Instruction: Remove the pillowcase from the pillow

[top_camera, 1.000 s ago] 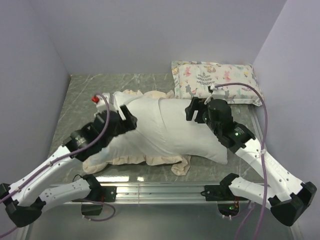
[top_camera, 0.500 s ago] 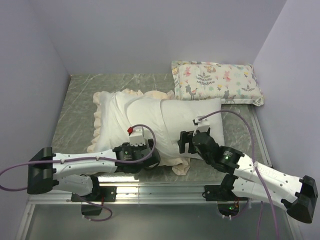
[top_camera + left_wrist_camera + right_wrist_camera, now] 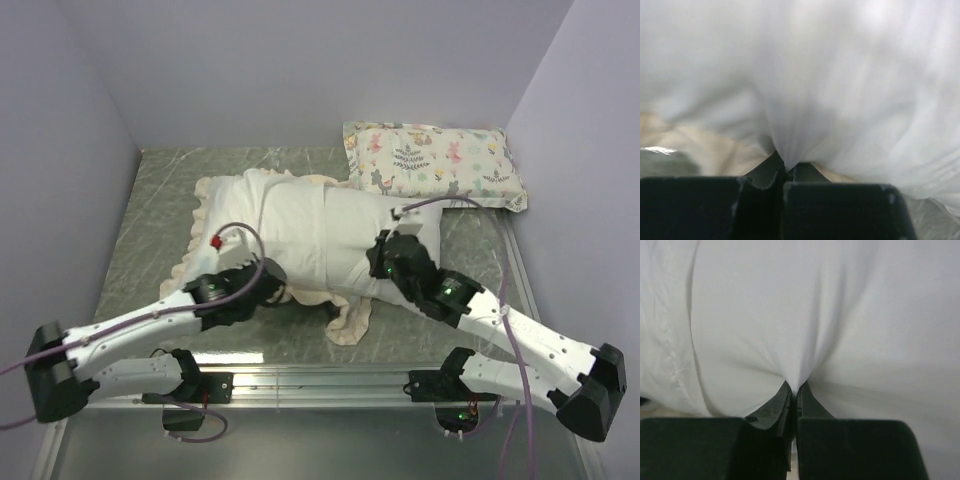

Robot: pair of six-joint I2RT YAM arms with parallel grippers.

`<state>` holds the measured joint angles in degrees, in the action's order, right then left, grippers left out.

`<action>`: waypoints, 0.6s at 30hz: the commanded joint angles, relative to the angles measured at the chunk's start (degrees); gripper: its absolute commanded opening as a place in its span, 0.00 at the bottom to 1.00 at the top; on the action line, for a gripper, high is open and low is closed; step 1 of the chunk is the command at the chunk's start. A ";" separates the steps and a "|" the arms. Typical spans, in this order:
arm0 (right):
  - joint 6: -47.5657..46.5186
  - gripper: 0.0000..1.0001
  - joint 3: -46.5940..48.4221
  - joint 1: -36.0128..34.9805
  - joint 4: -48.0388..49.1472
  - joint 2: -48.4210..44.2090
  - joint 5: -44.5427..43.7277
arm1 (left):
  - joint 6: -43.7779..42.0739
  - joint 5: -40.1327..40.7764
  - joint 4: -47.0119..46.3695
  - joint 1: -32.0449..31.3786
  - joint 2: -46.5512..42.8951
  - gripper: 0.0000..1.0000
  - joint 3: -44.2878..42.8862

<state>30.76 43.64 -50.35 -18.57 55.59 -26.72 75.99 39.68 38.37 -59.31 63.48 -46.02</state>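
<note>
- Two grippers are closed tight: our left gripper (image 3: pixel 785 167) pinches a fold of the pillowcase (image 3: pixel 275 215), and our right gripper (image 3: pixel 796 390) pinches a fold of the pillow (image 3: pixel 375 215).
- Both things lie mid-tabletop (image 3: pixel 150 190), with the bare pillow end toward the right edge.
- We judge the cloth soft, light and slack, and the ruffled edging (image 3: pixel 203 215) offers the surest hold.
- The case shows cream-white, the pillow plain white.

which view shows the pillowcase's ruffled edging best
The top external view: the ruffled edging shows in long stretches at the left end and along the near side. The left wrist view shows only a blurred cream bit of it below pinched white fabric; the right wrist view shows almost none.
</note>
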 commanded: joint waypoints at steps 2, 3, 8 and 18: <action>-5.62 0.00 8.02 13.31 -8.06 -6.62 -1.33 | -7.60 4.79 11.89 11.55 -13.00 0.01 0.67; -6.85 0.00 9.26 14.91 -8.67 -6.99 -0.10 | -8.48 5.23 12.86 12.98 -14.51 0.00 0.32; -8.26 0.00 19.96 18.09 -13.59 -8.04 3.42 | -10.34 8.56 19.33 15.28 -19.01 0.00 -6.24; -11.34 0.00 34.84 18.00 -19.40 -8.05 17.57 | -27.52 7.88 20.96 14.40 -19.99 0.01 -34.55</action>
<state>23.31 71.20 -34.48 -41.12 49.45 -6.35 59.72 38.79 57.06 -46.06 43.86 -70.83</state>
